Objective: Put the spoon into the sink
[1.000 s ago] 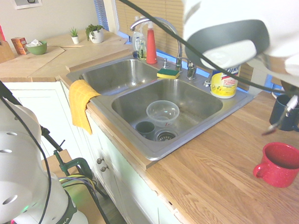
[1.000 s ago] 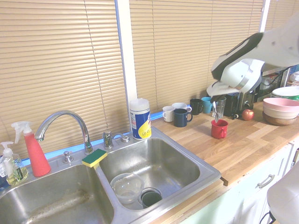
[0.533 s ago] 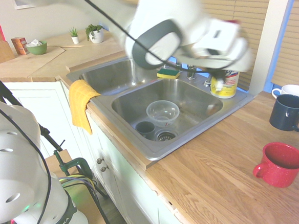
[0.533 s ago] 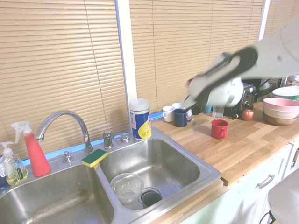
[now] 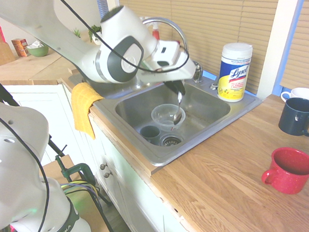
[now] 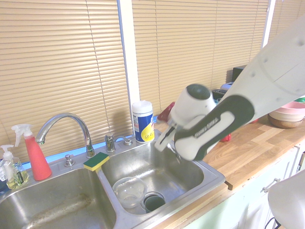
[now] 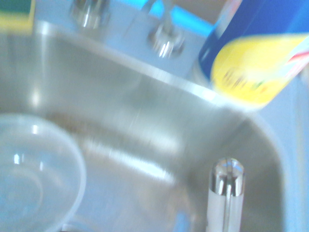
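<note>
A: Sink point(image 5: 146, 151) first: I have 2 basins, and the near 1 holds a clear bowl point(image 5: 167, 115) and a dark cup point(image 5: 150, 132).

B: My hand point(image 5: 177, 89) grips the spoon point(image 5: 178, 110), dangling high up to the side of that bowl. I'd release low, toward bare steel beside it.

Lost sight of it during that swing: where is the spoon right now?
In the first exterior view the spoon hangs from the shut gripper over the sink's near basin, high up and to the side of the clear bowl.
</note>
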